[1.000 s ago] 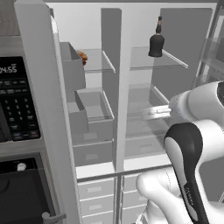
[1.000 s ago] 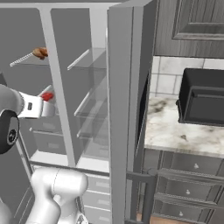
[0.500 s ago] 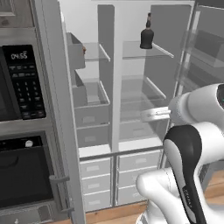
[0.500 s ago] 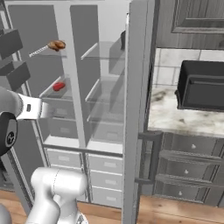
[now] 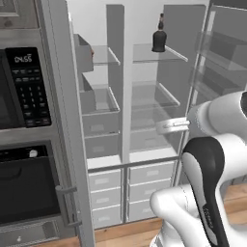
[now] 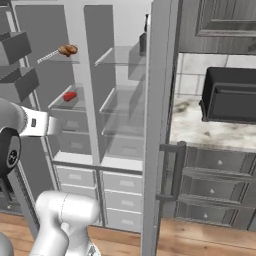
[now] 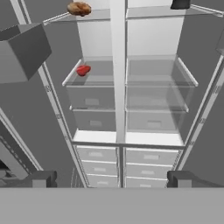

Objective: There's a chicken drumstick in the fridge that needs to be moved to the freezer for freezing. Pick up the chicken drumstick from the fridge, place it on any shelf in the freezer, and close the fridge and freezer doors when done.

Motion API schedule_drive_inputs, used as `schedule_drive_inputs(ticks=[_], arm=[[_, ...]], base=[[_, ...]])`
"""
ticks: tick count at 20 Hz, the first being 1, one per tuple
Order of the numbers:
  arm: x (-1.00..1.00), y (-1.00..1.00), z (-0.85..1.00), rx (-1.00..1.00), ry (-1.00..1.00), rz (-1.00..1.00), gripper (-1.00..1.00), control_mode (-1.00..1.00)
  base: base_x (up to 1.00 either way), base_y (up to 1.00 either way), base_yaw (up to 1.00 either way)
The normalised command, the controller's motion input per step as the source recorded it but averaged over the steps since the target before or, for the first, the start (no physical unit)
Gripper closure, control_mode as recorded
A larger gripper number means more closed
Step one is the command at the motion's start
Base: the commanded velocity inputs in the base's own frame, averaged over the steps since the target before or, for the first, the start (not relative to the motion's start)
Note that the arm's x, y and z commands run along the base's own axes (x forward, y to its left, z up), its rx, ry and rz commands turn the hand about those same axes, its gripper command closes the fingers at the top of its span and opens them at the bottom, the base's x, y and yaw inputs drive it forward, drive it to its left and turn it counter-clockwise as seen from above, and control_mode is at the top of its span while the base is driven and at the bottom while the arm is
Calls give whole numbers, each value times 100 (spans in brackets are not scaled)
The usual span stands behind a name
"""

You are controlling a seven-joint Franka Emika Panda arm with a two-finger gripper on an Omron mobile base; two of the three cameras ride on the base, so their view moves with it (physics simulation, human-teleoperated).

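The chicken drumstick (image 6: 67, 49) (image 7: 78, 8) lies golden-brown on the top glass shelf of the freezer (image 5: 99, 103), the narrower left compartment. Beside it the fridge (image 5: 154, 96) stands open with its pale interior showing. Both doors are swung wide: the freezer door (image 5: 62, 125) at the left, the fridge door (image 6: 160, 125) at the right. My gripper (image 7: 111, 178) (image 5: 161, 127) (image 6: 52, 125) is open and holds nothing. It hangs in front of the unit, well back from the shelves and below the drumstick.
A dark bottle (image 5: 159, 36) stands on the fridge's top shelf. A small red item (image 7: 83, 70) lies on the freezer's second shelf. The microwave (image 5: 26, 82) and oven (image 5: 29, 188) flank the left door. A counter (image 6: 200, 130) with a black appliance (image 6: 230, 95) lies right.
The whole picture has shifted: the base has backed away, so the unit looks farther and its lower drawers and the floor show. The gripper stays open and empty.
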Motion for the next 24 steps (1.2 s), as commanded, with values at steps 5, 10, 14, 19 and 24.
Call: schedule_drive_inputs(ticks=[5,10,14,19,24], arm=[[0,0,0,0,0,0,-100,100],[0,0,0,0,0,0,-100,100],[0,0,0,0,0,0,-100,100],[0,0,0,0,0,0,-100,100],[0,0,0,0,0,0,-100,100]], base=[[-11,9,0],[-1,42,0],[-10,3,0],[-51,-10,-1],[-12,-2,0]])
